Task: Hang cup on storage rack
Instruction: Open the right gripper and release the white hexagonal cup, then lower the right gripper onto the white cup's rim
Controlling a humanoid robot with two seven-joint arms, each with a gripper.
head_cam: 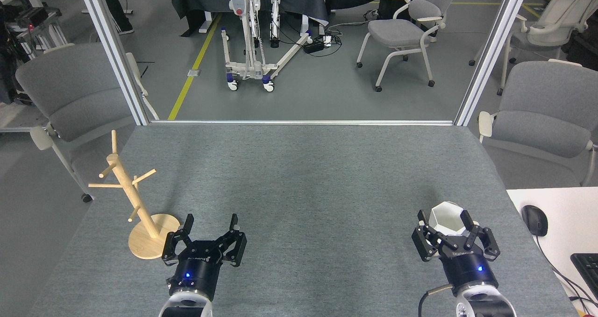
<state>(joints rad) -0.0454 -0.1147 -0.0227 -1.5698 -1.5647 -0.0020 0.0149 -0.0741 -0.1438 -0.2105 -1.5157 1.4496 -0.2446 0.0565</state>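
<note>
At the bench's left edge stands the storage rack (140, 205), pegs bare, with the left gripper (211, 227) just beside its base, jaws apart and empty. Far right, the right gripper (447, 224) has its jaws wide open beside the cup (446, 220), not holding it; the grasp step is still to come, before carrying it across to a peg.

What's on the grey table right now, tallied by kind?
Small white faceted cup with hexagonal rim, beside the right gripper: 1
Light wooden mug tree with round base and angled pegs, near the left gripper: 1
Total: 2
</note>
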